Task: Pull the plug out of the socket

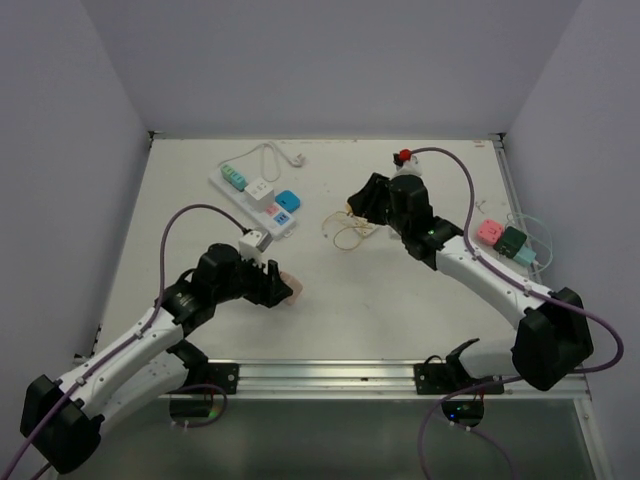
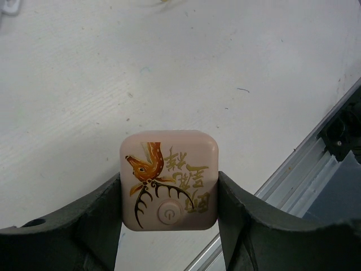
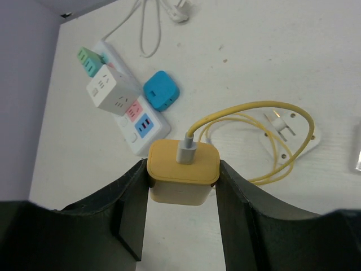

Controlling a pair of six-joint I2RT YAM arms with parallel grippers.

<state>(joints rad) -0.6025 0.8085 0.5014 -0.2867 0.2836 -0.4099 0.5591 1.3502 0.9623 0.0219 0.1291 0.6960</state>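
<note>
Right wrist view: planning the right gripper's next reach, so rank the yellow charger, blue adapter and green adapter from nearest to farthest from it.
1. Yellow charger, held between the jaws.
2. Blue adapter, lying beside the power strip.
3. Green adapter, at the strip's far end.

Power symbol point(image 2: 168, 213) on pink cube point(image 2: 169, 148) — gold Chinese characters point(image 2: 192, 180) unreadable

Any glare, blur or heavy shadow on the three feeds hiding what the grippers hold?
Left wrist: pink cube sharp, evenly lit, no glare. Right wrist: yellow adapter sharp, fingers dark and featureless; socket behind reads clearly. Top external: soft even light, only faint shadows on the table.
</note>
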